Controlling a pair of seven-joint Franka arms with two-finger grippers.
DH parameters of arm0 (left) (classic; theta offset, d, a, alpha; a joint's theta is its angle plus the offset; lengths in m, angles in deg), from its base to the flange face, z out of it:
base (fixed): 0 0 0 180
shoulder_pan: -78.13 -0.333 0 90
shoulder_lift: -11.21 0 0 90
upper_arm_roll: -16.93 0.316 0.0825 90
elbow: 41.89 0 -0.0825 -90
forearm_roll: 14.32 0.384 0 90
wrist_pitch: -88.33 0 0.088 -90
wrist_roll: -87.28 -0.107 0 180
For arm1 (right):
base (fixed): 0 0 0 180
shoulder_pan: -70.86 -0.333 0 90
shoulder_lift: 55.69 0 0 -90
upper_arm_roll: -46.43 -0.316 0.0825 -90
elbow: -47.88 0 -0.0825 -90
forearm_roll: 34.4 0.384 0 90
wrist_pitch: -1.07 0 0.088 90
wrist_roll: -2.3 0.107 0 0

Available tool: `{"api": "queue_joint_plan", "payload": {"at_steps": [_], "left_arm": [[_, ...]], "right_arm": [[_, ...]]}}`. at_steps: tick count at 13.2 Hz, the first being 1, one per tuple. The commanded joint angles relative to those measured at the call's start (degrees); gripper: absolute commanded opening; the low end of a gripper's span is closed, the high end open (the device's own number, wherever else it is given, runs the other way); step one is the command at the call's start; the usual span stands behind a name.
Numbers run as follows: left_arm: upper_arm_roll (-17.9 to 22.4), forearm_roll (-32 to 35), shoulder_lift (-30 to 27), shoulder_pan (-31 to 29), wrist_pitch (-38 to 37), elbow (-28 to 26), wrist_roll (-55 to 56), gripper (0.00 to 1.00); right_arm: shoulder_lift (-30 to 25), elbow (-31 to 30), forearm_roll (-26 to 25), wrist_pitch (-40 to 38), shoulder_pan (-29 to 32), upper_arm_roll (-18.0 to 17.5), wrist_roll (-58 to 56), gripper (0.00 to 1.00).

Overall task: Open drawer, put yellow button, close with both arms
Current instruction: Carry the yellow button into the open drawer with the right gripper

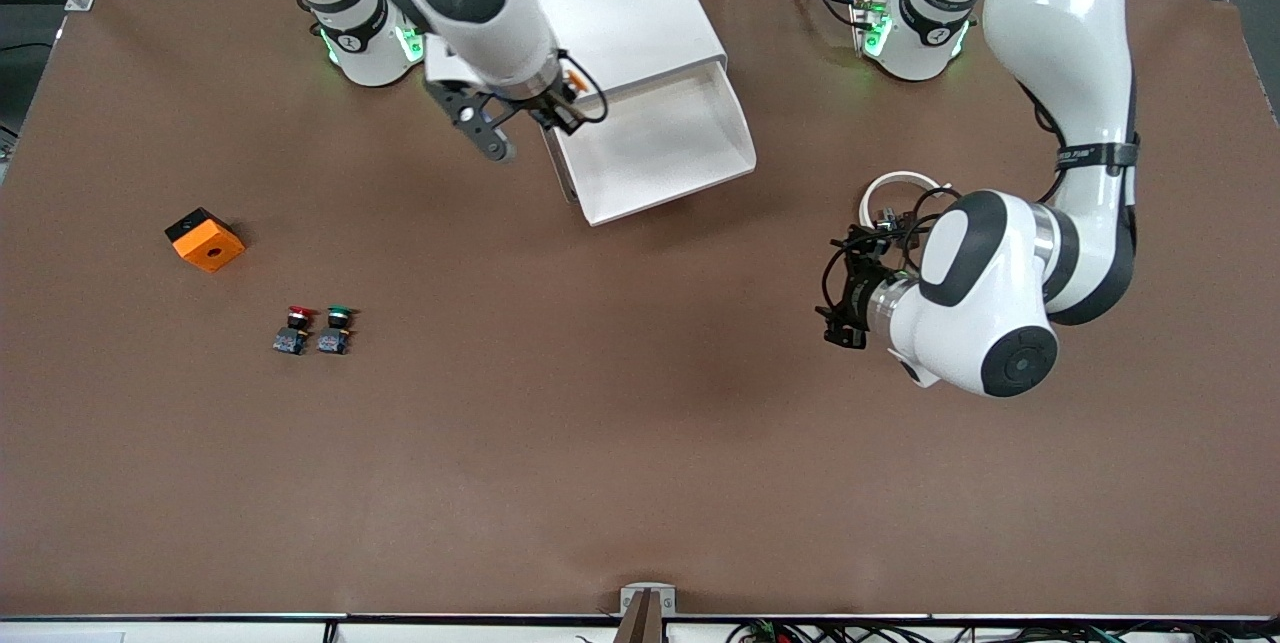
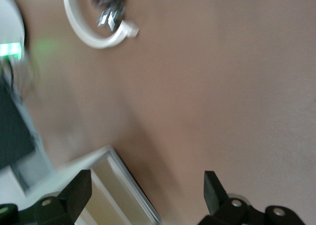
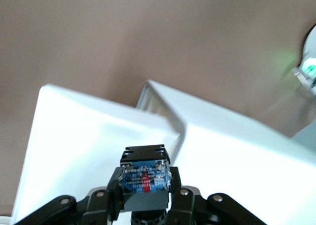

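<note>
The drawer point(image 1: 665, 148) is pulled out of the white cabinet point(image 1: 620, 3), and its tray looks empty. My right gripper point(image 1: 558, 108) hangs over the drawer's edge at the right arm's end. It is shut on the yellow button point(image 1: 573, 80). In the right wrist view the gripper point(image 3: 145, 198) clamps the button's blue base point(image 3: 146, 178) over the white drawer point(image 3: 89, 136). My left gripper point(image 1: 845, 295) is open and empty over bare table toward the left arm's end. In the left wrist view the gripper point(image 2: 145, 193) points at a corner of the drawer point(image 2: 108, 190).
A red-capped button point(image 1: 294, 328) and a green-capped button point(image 1: 336, 328) stand side by side toward the right arm's end. An orange block point(image 1: 204, 239) lies near them. A white ring point(image 1: 900, 185) lies by the left gripper and also shows in the left wrist view point(image 2: 94, 37).
</note>
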Motion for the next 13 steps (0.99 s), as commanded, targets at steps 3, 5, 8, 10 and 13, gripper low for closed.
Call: {"api": "queue_joint_plan", "payload": {"at_steps": [3,5,8,10,13], "left_arm": [[0.37,9.04,-3.99,-0.14,4.64,-1.18,-25.74,1.0],[0.37,9.22,-5.04,-0.14,5.08,-1.18,-33.93,1.0],[-0.16,10.8,-10.13,0.47,8.93,-5.56,-39.31,1.0],[-0.86,10.89,-12.77,1.0,12.0,-9.69,-42.83,1.0],[-3.4,13.52,-19.53,2.41,22.87,-22.32,-43.28,1.0]], "right_arm": [[5.85,2.07,1.01,9.13,-3.37,0.95,12.22,0.32],[7.61,2.51,1.01,11.96,-3.98,0.95,15.3,0.32],[10.34,4.88,0.83,12.15,-5.29,0.95,17.78,0.33],[11.3,4.89,0.57,12.23,-6.36,1.04,17.87,0.33],[11.92,4.89,0.39,12.23,-6.97,1.04,17.95,0.35]]}}
